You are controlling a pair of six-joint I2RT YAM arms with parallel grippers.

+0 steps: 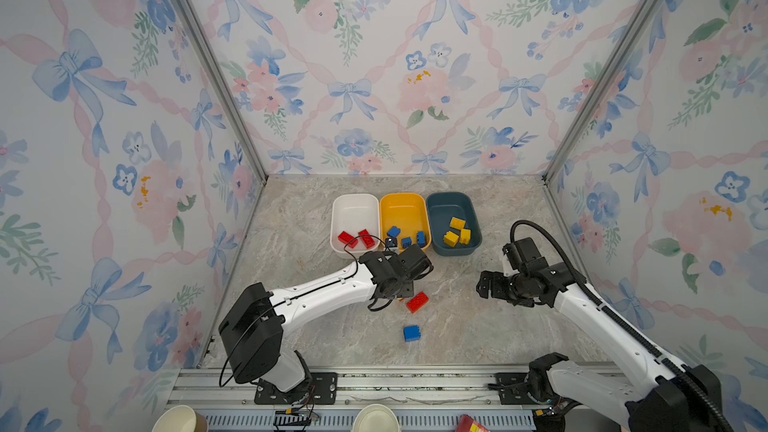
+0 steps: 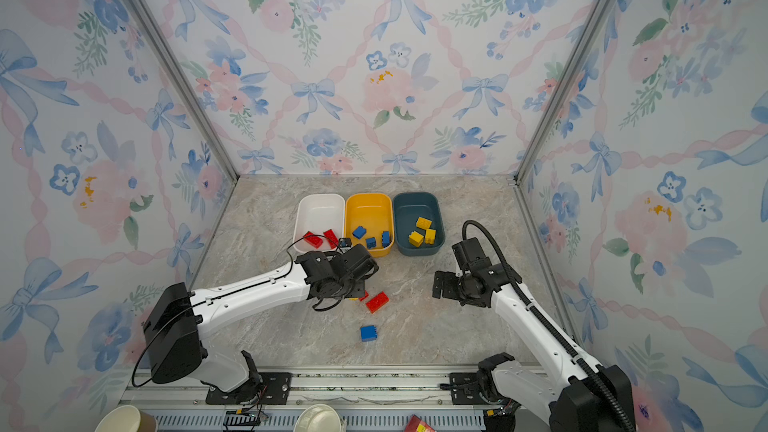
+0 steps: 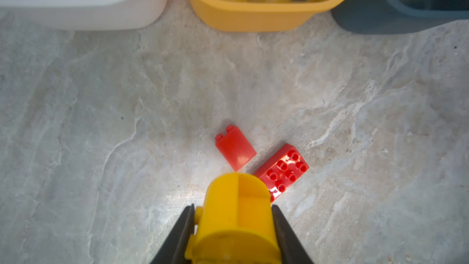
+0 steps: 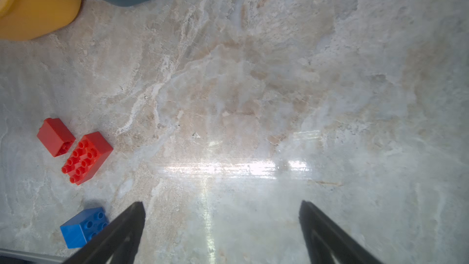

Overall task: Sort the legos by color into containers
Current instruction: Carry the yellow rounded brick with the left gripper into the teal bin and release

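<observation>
Left gripper [image 3: 233,208] clamps the rounded yellow plastic brick [image 3: 236,227] — we should lift clear, then release over the dark teal plastic tub [image 3: 368,13], upper right; right gripper [image 4: 221,203] gapes empty.

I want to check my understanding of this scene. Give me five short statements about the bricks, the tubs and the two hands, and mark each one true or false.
1. The left hand holds a rounded yellow piece. True.
2. The right hand grips the blue brick. False: it is open and empty, and that brick lies on the table.
3. The yellow tub holds blue bricks. True.
4. The white tub is empty. False: red bricks lie in it.
5. Two loose red bricks lie on the table. True.
</observation>
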